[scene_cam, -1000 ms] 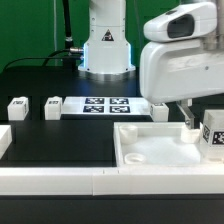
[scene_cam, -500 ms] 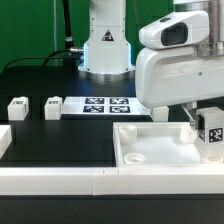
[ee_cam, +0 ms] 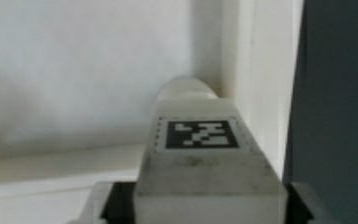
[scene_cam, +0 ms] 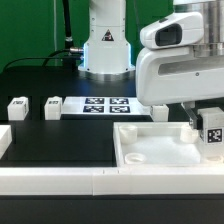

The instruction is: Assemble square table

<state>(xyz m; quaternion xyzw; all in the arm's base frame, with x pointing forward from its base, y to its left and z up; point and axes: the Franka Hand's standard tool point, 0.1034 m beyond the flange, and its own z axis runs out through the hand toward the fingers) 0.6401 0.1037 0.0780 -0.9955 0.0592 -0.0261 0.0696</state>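
**Markings.** No brand name or lettering can be read. The only printing is black-and-white square tags and a triangular warning sticker on the arm base.
- Four tags sit on the marker board (scene_cam: 105, 106).
- One tag sits on each of two loose legs (scene_cam: 17, 107) (scene_cam: 53, 107).
- Tags sit on the held leg (scene_cam: 213, 133); the wrist view shows one sharp on the leg's upper face (ee_cam: 199, 133).

**Task item.** The square table slab (scene_cam: 160, 150) is white and lies with its recessed underside up, on the bench toward the exterior view's right. A third small block (scene_cam: 160, 113) stands just beyond its far edge.

**End effector** (scene_cam: 211, 126) (ee_cam: 202, 200). The fingers are clamped on the held leg from both sides, above the slab's right-hand end. Whether the leg touches the slab cannot be told.

**Surface.** The bench (scene_cam: 60, 135) is matt black. White border rails (scene_cam: 50, 181) run along its near edge.

**Room.** A green backdrop (scene_cam: 30, 25) stands behind, with the white arm base (scene_cam: 105, 50) at the centre rear.
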